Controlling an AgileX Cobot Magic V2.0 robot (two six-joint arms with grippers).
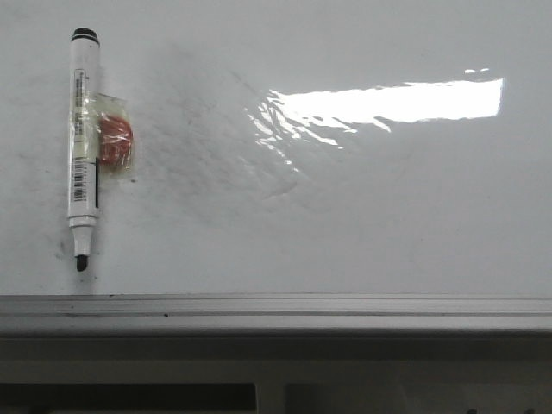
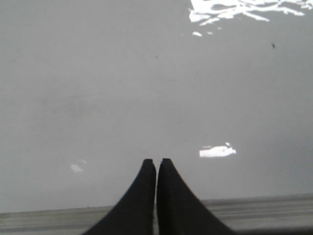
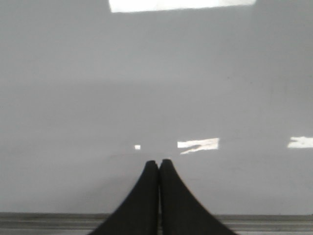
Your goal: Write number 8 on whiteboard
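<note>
The left arm's black gripper (image 2: pixel 156 162) hung low with its fingers pressed together, clenched on nothing. The right arm's black gripper (image 3: pixel 159 163) matched it, fingers closed and empty. Both pointed across the large glossy white whiteboard (image 1: pixel 345 216), each above the grey metal frame edge (image 1: pixel 276 306) nearest the robot. No figure eight was on the board, only faint grey smudges (image 1: pixel 203 129) and a bright glare patch (image 1: pixel 388 102). Far left lay an uncapped white marker with a black tip (image 1: pixel 84 142), an orange-red piece taped to its side (image 1: pixel 115 141).
</note>
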